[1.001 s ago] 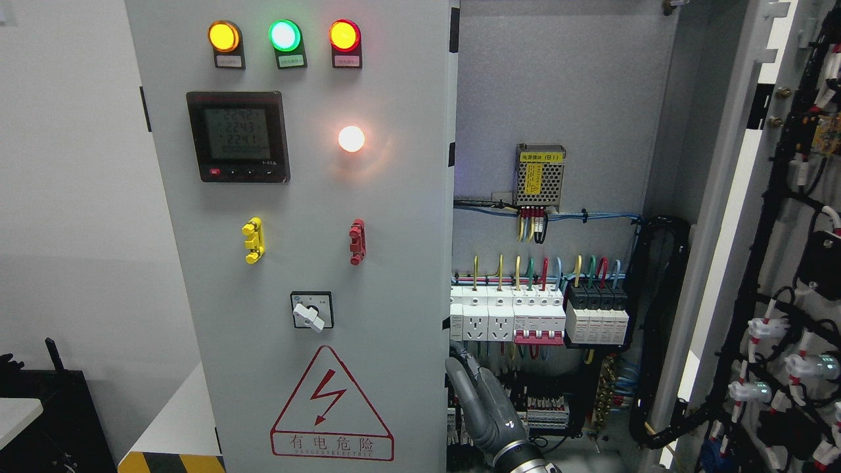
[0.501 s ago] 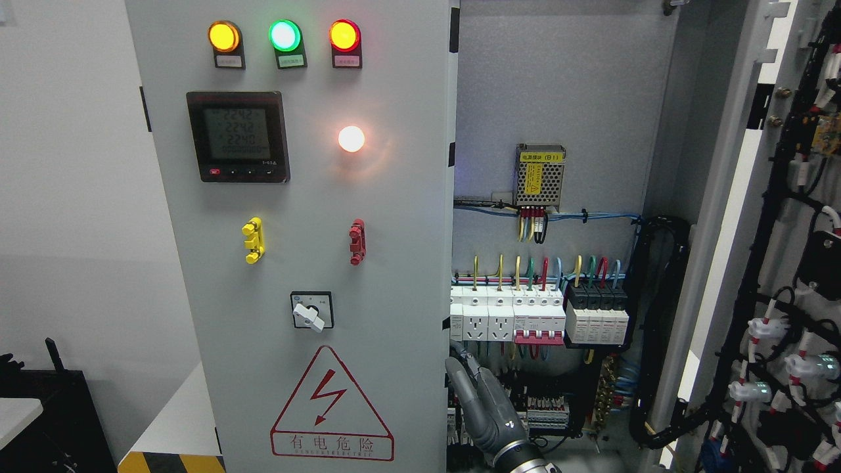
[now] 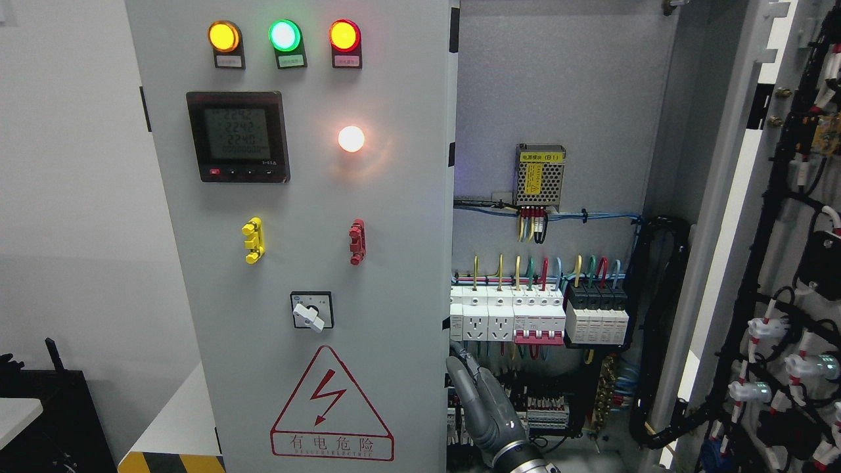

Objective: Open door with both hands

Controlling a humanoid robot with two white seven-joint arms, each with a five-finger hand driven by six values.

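Observation:
A grey cabinet's left door (image 3: 368, 197) faces me. It carries four lamps, a meter, a rotary switch and a red lightning warning sign. The right door (image 3: 788, 276) stands swung wide at the picture's right, its wired inner face showing. Between them the cabinet interior (image 3: 558, 92) is exposed, with a row of breakers (image 3: 525, 318). My right hand (image 3: 468, 374) rises from the bottom edge right of the middle. Its fingers are stretched upward with nothing in them, their tips (image 3: 454, 362) at the left door's free edge. Whether they touch the edge I cannot tell. The left arm is out of sight.
A thick black cable bundle (image 3: 663, 328) runs down the interior's right side. A power supply box (image 3: 540, 175) hangs on the back plate. At lower left are a black case (image 3: 59, 420), a white table corner (image 3: 16, 414) and a yellow-black striped base (image 3: 171, 461).

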